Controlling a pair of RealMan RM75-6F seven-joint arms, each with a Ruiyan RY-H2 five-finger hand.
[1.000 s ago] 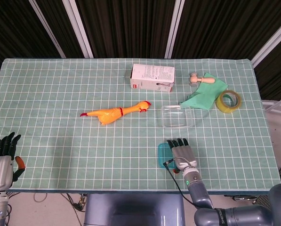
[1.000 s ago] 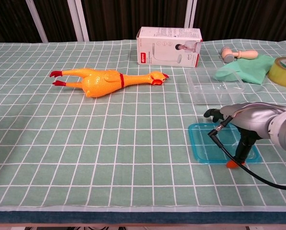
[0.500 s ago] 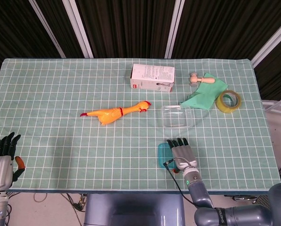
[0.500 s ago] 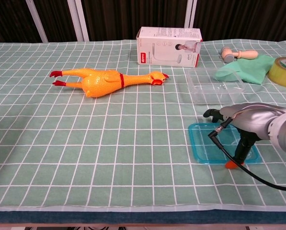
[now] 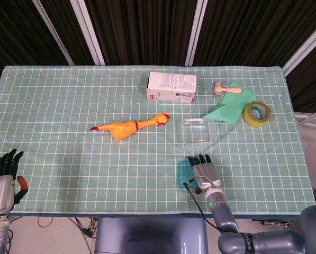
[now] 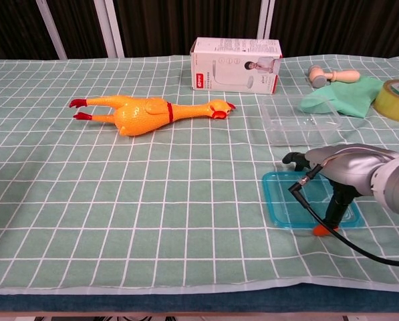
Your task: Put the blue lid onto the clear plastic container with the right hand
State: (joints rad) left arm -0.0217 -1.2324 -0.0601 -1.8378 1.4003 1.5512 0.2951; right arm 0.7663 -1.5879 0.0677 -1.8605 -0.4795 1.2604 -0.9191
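Yellow rubber chicken (image 5: 127, 127) left, box (image 5: 171, 87) behind clear container (image 5: 199, 131), cloth (image 5: 229, 108) beside.

One blue lid (image 6: 286, 201), one clear container (image 5: 199, 131), one rubber chicken (image 5: 127, 127), one box (image 5: 171, 87), one tape roll (image 5: 257, 114), one green cloth (image 5: 229, 107).

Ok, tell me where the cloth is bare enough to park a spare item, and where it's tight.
Bare: the whole left half around the rubber chicken, and the near strip left of the blue lid. Crowded: the far right, where box, clear container, green cloth and tape roll cluster; right hand covers the lid.
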